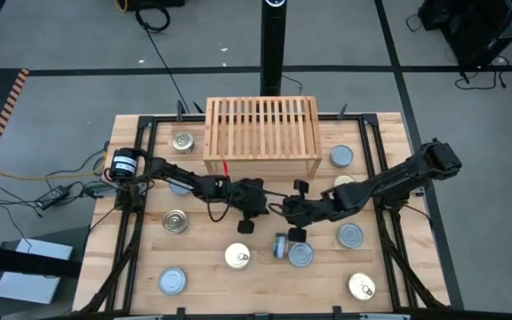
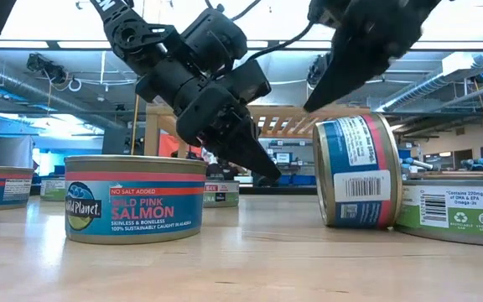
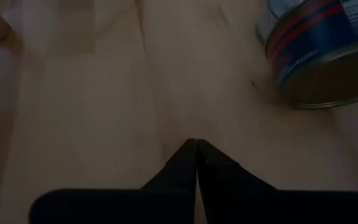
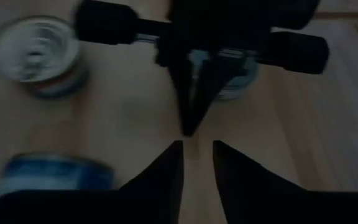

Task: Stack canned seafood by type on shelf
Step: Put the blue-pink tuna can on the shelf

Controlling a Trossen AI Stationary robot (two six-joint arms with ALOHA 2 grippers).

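left fingers: the left gripper [image 3: 196, 146] has its dark fingers pressed together with nothing between them, hanging just above bare wood mid-table, tips aimed at the right arm.

right fingers: the right gripper [image 4: 197, 155] shows a narrow gap with only tabletop in it, so nothing held. It sits nose to nose with the left one.

tipped tin: a blue-and-red labelled round metal tin standing on its edge [image 2: 357, 170], just right of the left gripper's tip in the low view and right below the right gripper.

other tins: short round cans scattered over the light wooden tabletop [image 1: 207, 284], silver-blue lids and gold-cream ones mixed. The pink salmon tin [image 2: 135, 198] sits flat at the near left.

shelf: the low light-wood slatted rack [image 1: 261, 133] at the far middle, nothing on top, so I'd say stacking has barely begun.

what could go wrong: that on-edge tin looks ready to roll; a nudge from either fingertip could send it into the flat silver-lidded tin [image 1: 300, 254] beside it or off toward the near edge. The two grippers are also really close, so I'd guess a careless swing knocks them together.

room to move: tight in the centre, where tins surround both grippers. Open wood lies in front of the shelf, and the black frame rails [image 1: 140, 222] fence the left and right sides.
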